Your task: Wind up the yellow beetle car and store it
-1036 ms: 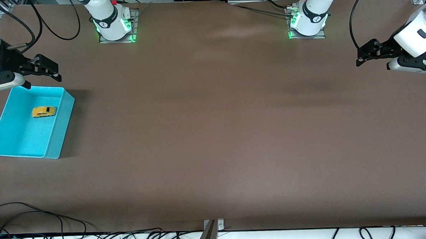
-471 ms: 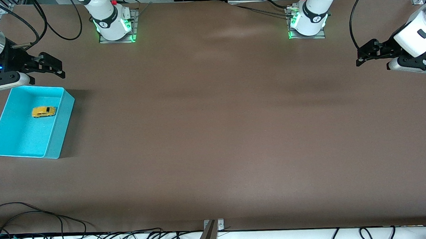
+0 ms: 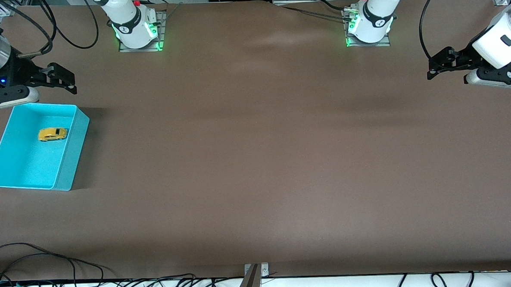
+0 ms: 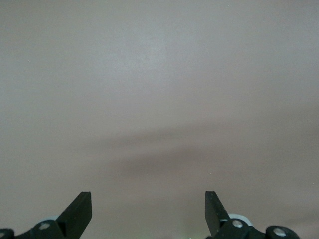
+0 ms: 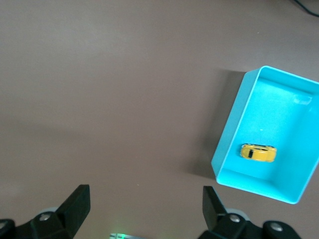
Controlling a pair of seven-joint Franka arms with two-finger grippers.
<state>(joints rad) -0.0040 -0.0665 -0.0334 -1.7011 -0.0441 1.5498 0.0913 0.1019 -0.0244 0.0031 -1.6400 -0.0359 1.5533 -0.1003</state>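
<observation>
We look down from high across the table [image 3: 256,160]; the front and right wrist views share the turquoise bin [image 3: 72,147] [image 5: 227,144].

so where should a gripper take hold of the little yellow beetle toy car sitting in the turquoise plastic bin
Probably across the flanks of the small yellow beetle toy car, coming straight down from above. It sits upright on the floor of the open-topped turquoise plastic bin, clear of the walls, so only the top is open. The rounded roof would likely slip, while the long sides suit two fingers better.
</observation>
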